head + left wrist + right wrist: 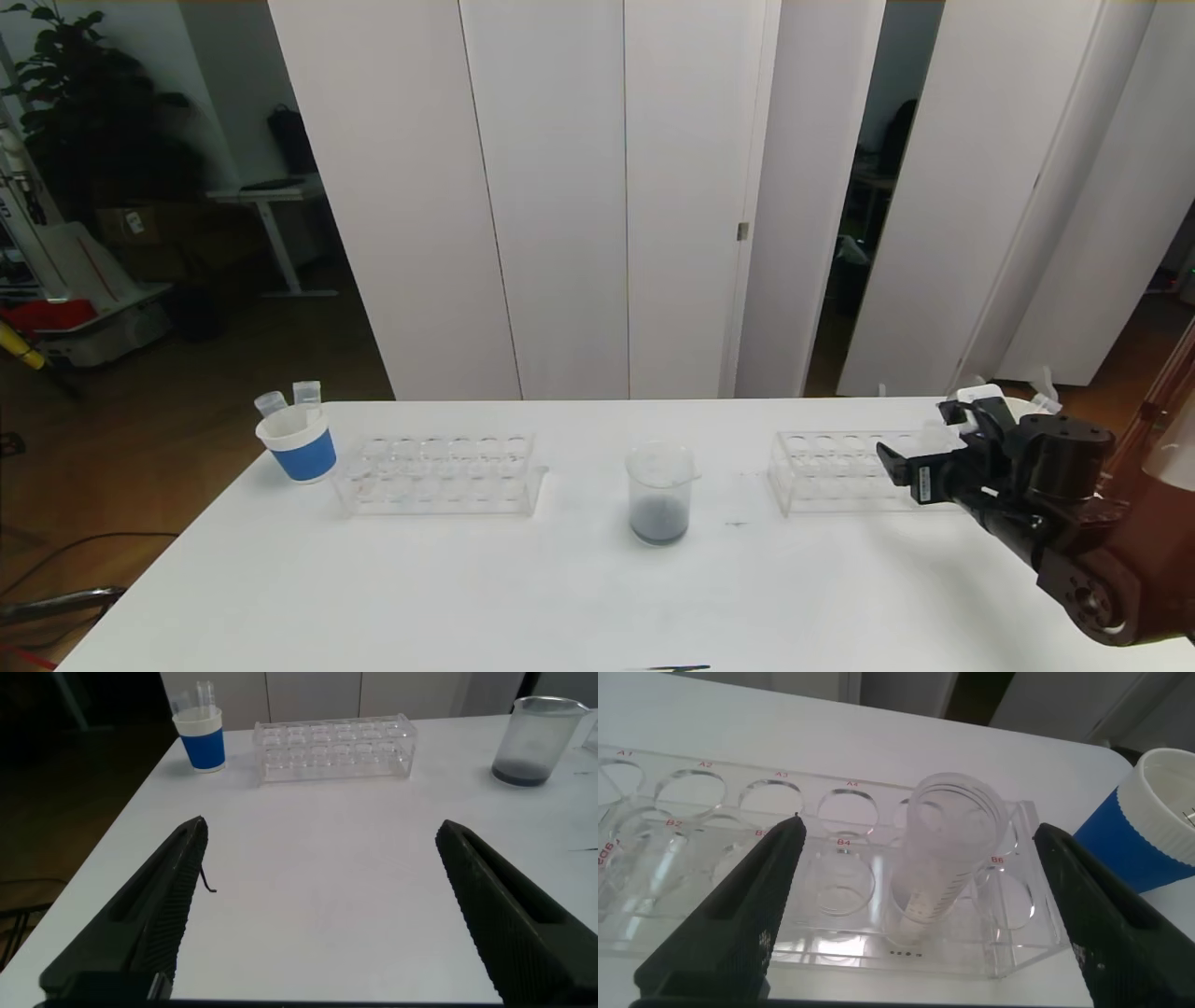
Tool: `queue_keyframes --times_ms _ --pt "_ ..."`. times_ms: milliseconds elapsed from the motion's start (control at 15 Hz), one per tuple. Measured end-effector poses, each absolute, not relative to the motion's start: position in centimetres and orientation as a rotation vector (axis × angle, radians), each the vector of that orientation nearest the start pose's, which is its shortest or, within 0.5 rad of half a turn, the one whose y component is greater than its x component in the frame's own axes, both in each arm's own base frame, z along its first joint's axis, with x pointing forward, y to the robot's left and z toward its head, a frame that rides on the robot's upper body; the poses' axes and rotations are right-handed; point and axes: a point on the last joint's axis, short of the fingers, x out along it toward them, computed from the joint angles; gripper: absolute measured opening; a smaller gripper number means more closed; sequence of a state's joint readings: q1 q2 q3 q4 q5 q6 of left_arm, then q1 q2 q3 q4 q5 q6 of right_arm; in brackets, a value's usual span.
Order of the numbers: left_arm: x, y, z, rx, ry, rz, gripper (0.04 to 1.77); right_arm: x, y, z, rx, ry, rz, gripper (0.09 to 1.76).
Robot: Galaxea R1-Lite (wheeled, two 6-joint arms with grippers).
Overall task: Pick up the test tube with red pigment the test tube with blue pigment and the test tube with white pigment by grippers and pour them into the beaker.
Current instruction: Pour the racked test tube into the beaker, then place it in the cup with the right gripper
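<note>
From the head view, the beaker [660,493] stands upright near the middle of the white table [560,597], a dark grey deposit in its bottom, between a clear rack on the left [439,474] and a clear rack on the right [840,471]. A blue-and-white paper cup [299,446] with two tubes leaning in it sits just beside the left rack's outer end. The right gripper [920,448] hangs over the far end of the right rack, jaws spread wide and holding nothing; the left arm is out of this view. In the left wrist view, the left gripper [318,915] hovers over bare table with its jaws fully apart and empty, well short of the left rack [334,749], the cup [203,739] and the beaker [537,742]. In the right wrist view, the right gripper [915,905] straddles a clear tube [948,859] standing upright in the hole next to an end hole of the rack [813,877], its fingers [738,915] wide on either side and apart from the glass. A pale deposit shows low in this tube, so I judge it to be the test tube with white pigment, though the colour is not certain. A second cup [1148,821] stands just beyond the rack. The tube looks light, rigid, smooth and breakable. It should be taken on its upper wall above the rack, with modest pressure, and lifted straight up to clear the hole.
</note>
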State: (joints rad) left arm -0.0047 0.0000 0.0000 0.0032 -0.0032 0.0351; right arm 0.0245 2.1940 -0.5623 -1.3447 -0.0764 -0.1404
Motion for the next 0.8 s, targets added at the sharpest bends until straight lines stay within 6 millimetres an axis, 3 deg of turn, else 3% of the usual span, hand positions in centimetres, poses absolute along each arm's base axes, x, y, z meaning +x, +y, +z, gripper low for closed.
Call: queue_keyframes --times_ms 200,267,333,467,533,667,800 --pt "-2.28 0.0 7.52 0.035 0.003 -0.008 1.74 34.18 0.62 3.51 -0.153 0.283 -0.042 1.75" --pt "-2.28 0.0 7.52 0.035 0.003 -0.008 1.74 34.33 0.58 3.47 -0.154 0.282 -0.05 1.65" --pt "-2.28 0.0 7.52 0.035 0.003 -0.008 1.74 34.44 0.57 3.45 -0.151 0.28 -0.055 1.41" --pt "-2.28 0.0 7.52 0.035 0.003 -0.008 1.74 34.49 0.61 3.36 -0.147 0.281 -0.055 0.56" --pt "-2.28 0.0 7.52 0.035 0.003 -0.008 1.74 34.51 0.61 3.33 -0.145 0.282 -0.055 0.43" --pt "-2.28 0.0 7.52 0.035 0.003 -0.008 1.74 34.56 0.61 3.34 -0.145 0.28 -0.056 0.67" --pt "-2.28 0.0 7.52 0.035 0.003 -0.008 1.74 34.56 0.6 3.31 -0.144 0.281 -0.056 0.58"
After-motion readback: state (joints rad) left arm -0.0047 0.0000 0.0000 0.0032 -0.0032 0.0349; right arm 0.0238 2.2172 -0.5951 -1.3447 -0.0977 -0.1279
